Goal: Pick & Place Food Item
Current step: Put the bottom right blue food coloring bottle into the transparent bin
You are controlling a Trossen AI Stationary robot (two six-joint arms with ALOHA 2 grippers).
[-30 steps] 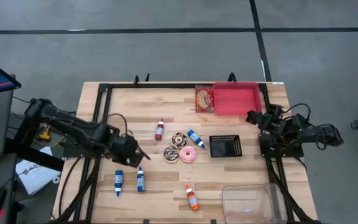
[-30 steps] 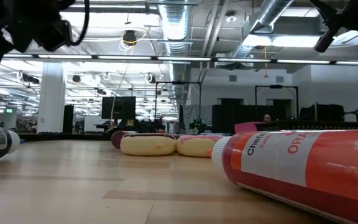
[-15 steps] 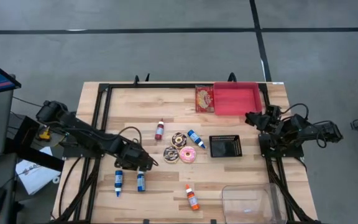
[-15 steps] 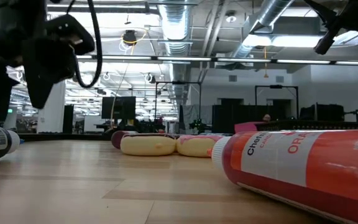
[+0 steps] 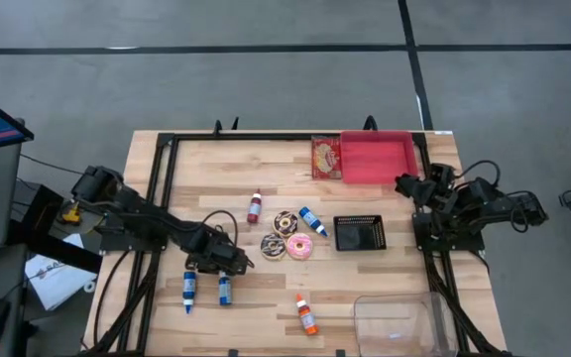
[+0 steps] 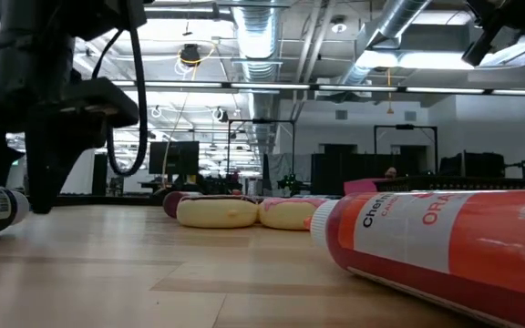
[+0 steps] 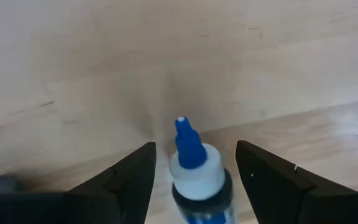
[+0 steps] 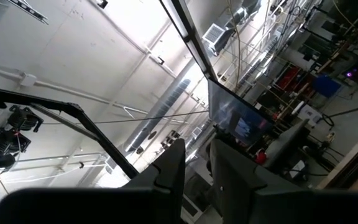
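The left gripper (image 7: 191, 180), jaws wide apart, sits around a blue bottle (image 7: 197, 177) lying flat, tip pointing away. The right gripper (image 8: 197, 165) waits, jaws nearly shut.

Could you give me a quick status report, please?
Left gripper open, straddling blue-capped bottle lying on table. Right gripper parked at table's right edge. Nothing blocking.
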